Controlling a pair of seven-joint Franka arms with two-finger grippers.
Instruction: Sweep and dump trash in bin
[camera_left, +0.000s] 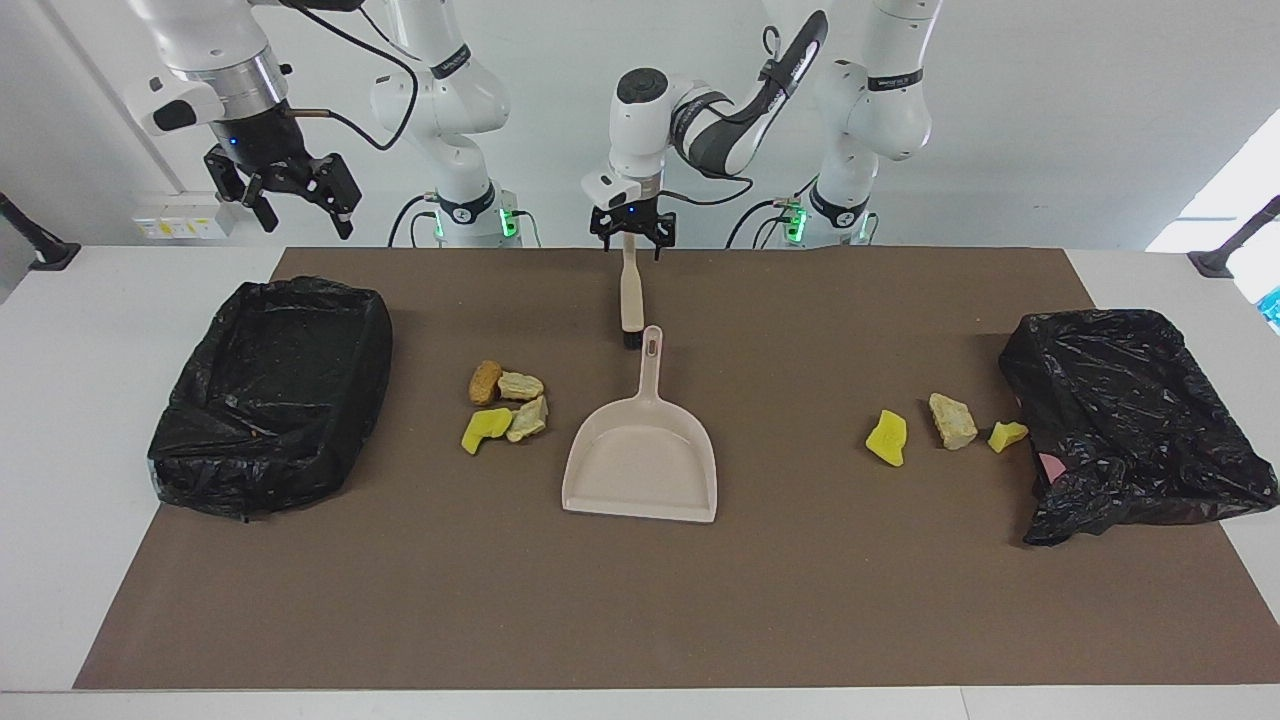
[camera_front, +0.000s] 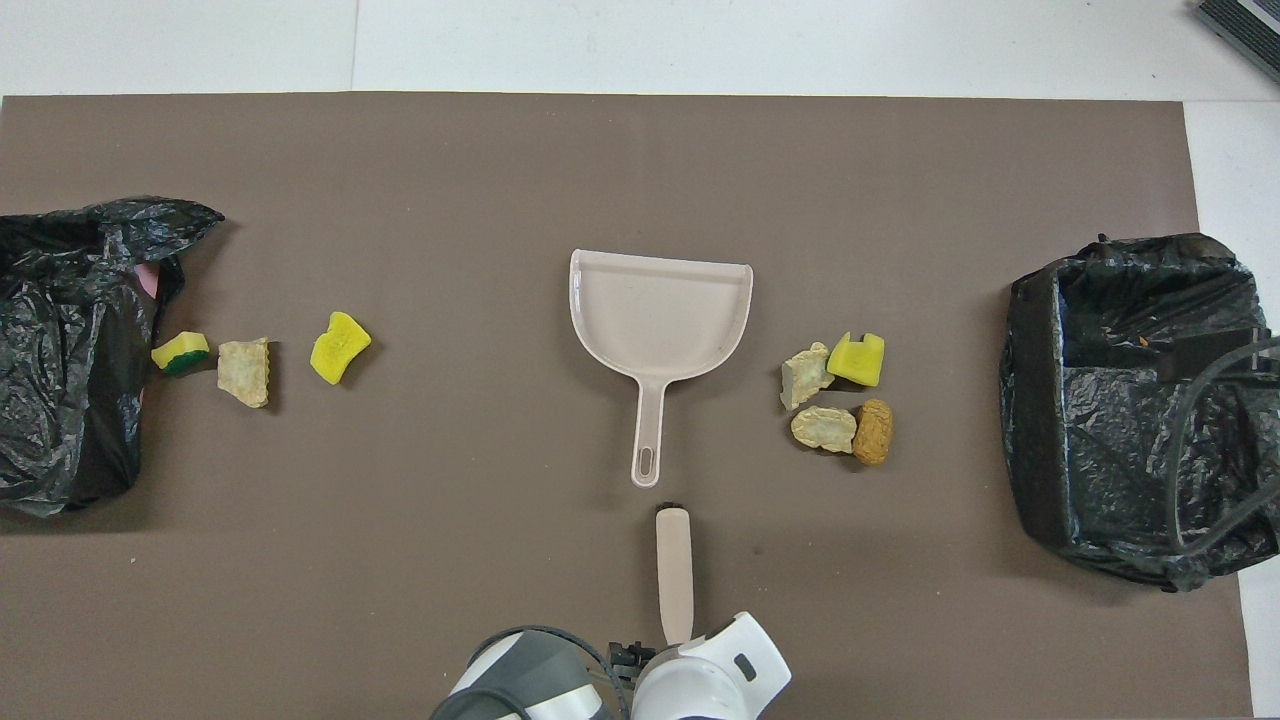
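Left gripper (camera_left: 631, 240) spread wide over brush (camera_left: 630, 290) handle, lined up to grab; right gripper (camera_left: 290, 195) wide, waiting above bin (camera_left: 270, 390).

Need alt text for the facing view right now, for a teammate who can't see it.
The left gripper hangs open over the handle end of the brush, which lies nearer the robots than the dustpan. The right gripper waits, open, above the black-lined bin.
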